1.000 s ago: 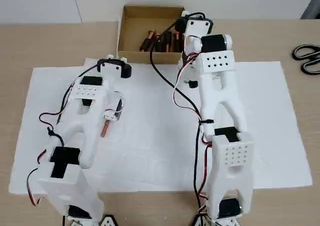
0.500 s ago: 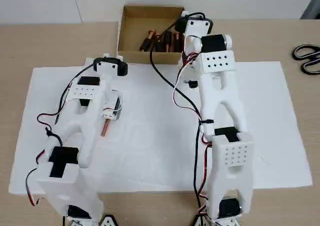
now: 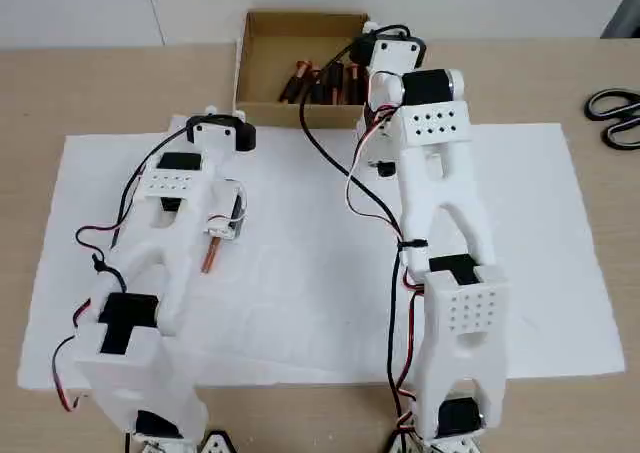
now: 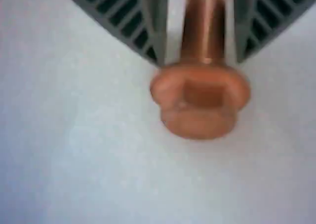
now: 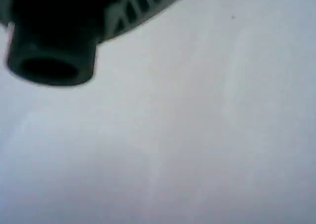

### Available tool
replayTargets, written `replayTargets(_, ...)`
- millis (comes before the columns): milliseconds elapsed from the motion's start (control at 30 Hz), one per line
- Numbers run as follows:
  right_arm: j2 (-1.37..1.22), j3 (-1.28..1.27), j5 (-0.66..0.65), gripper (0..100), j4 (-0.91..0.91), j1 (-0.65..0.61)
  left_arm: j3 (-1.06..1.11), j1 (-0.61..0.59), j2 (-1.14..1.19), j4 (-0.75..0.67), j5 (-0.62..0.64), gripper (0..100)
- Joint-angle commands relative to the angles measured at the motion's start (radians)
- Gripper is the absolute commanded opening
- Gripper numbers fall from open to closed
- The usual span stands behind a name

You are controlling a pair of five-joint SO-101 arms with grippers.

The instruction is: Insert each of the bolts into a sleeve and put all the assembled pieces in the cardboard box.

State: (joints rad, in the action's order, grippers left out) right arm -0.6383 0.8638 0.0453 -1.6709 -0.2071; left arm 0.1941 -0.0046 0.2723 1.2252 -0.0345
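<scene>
A white paper sheet (image 3: 300, 303) is covering the wooden table (image 3: 100, 83). The cardboard box (image 3: 243, 63) of assembled pieces (image 3: 320, 81) is sitting at its far edge, with scissors (image 3: 615, 113) lying off to the right. The left gripper (image 4: 197, 60) is clamping a copper bolt (image 4: 200, 95) over the sheet. The right gripper (image 3: 380, 158), tucked under its own arm, is pinching a black sleeve (image 5: 49, 56). The left wrist has been swinging slightly leftward.

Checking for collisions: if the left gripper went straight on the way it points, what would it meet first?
Probably the white paper; the head of the bolt in the left gripper would touch it first. The gap is hard to judge.
</scene>
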Motion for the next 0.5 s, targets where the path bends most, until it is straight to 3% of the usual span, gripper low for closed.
replayTargets(0,0.088,0.049,-0.009,0.4,-0.012,0.002,-0.071,-0.005,-0.017,0.018,0.012,8)
replayTargets(467,0.088,0.049,-0.009,0.4,-0.012,0.002,-0.039,-0.005,-0.006,-0.04,0.011,8)
